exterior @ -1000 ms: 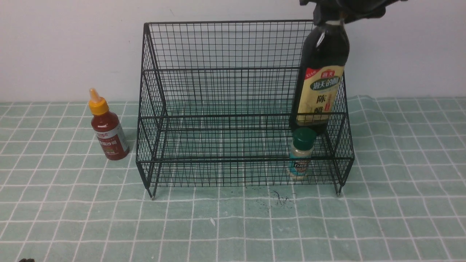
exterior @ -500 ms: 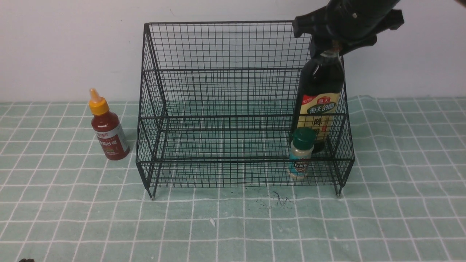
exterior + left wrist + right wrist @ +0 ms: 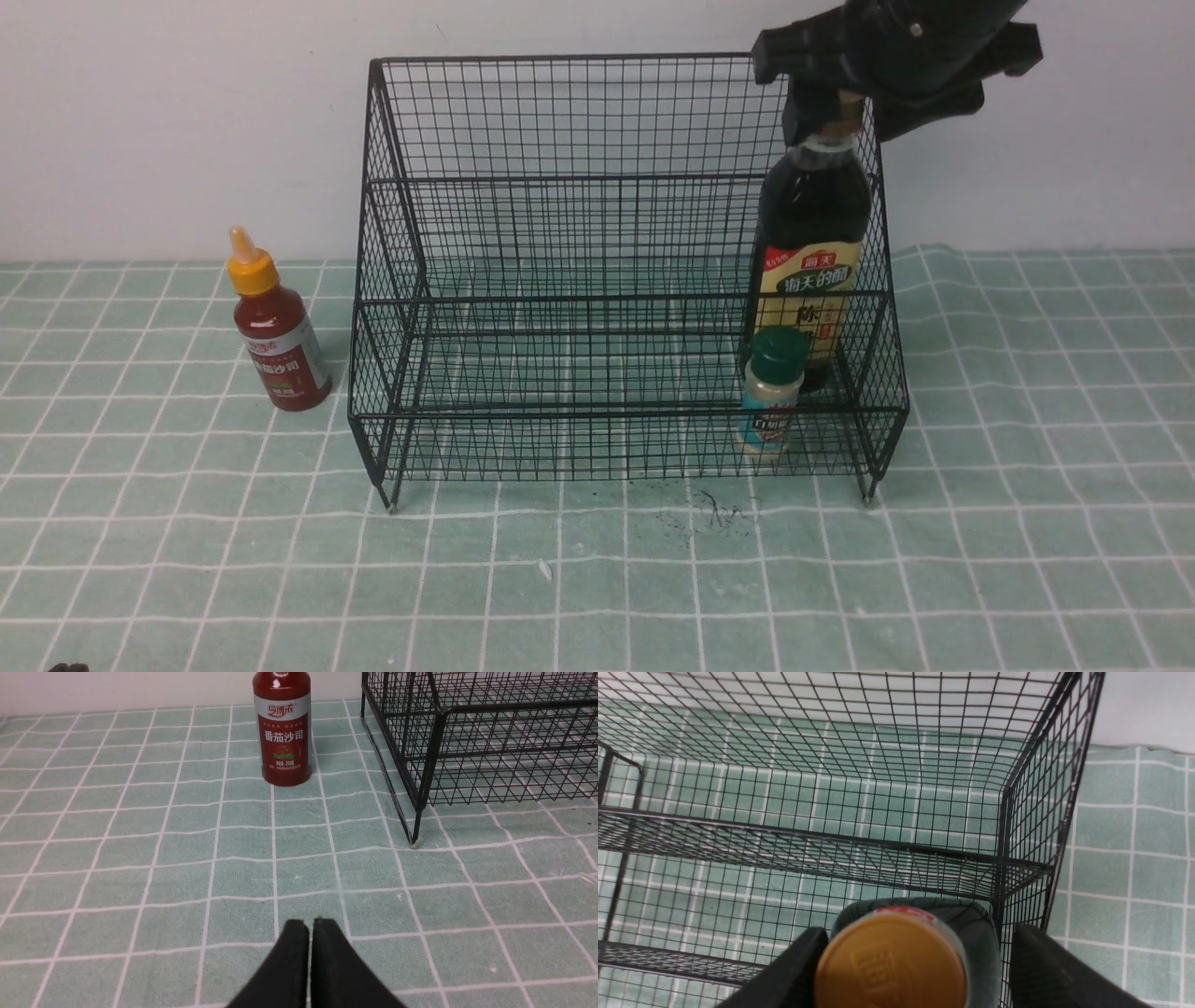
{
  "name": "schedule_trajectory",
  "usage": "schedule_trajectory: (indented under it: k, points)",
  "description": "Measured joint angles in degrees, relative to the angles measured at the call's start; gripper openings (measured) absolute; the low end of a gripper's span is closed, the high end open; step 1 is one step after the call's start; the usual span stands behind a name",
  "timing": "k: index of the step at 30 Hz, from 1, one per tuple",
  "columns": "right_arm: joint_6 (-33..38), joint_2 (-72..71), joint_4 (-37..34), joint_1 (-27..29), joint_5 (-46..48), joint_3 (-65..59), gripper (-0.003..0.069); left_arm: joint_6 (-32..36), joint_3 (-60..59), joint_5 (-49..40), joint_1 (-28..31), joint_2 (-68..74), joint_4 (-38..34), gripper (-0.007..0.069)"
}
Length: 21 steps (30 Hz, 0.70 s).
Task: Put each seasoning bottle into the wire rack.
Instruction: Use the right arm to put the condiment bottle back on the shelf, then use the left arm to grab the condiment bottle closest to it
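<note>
The tall dark bottle (image 3: 810,243) with tan cap (image 3: 892,961) and yellow label stands upright in the right end of the black wire rack (image 3: 560,121), just behind the green-capped shaker (image 3: 773,397) in the front tier. My right gripper (image 3: 843,112) hovers at the cap, open, with its jaws spread either side of it (image 3: 917,929). The red squeeze bottle (image 3: 278,345) with yellow nozzle stands on the cloth left of the rack. My left gripper (image 3: 309,924) is shut and empty, low over the cloth, well short of the red bottle (image 3: 282,737).
A green checked cloth (image 3: 597,579) covers the table up to a white wall behind. The rack's front left foot (image 3: 414,843) stands on the cloth to the right of the red bottle. Small dark specks (image 3: 714,513) lie on the cloth in front of the rack.
The dark bottle has come down into the rack and now stands there. My right gripper came down with it, then opened and let go of the neck. The left arm has not moved.
</note>
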<state>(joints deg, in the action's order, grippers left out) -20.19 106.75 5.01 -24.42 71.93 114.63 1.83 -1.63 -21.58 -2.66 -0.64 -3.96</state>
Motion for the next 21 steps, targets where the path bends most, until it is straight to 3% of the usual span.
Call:
schedule_trajectory:
  k: [8,11,14,16,21]
  points:
    - [2.3,-7.9,1.9,0.0,0.5,0.0,0.0454,0.0,0.0,0.0,0.0,0.0,0.0,-0.0006]
    - [4.7,-14.4,2.2,0.0,0.6,0.0,0.037,0.0,0.0,0.0,0.0,0.0,0.0,-0.0006]
    - [6.2,-24.6,3.7,0.0,0.8,-1.0,0.0135,0.0,0.0,0.0,0.0,0.0,0.0,-0.0006]
    - [6.3,-30.6,4.8,0.0,0.8,-3.8,0.0046,0.0,0.0,0.0,0.0,0.0,0.0,-0.0006]
    - [5.5,-47.8,5.6,0.0,-3.1,-20.0,-0.001,0.0,0.0,0.0,0.0,0.0,0.0,-0.0006]
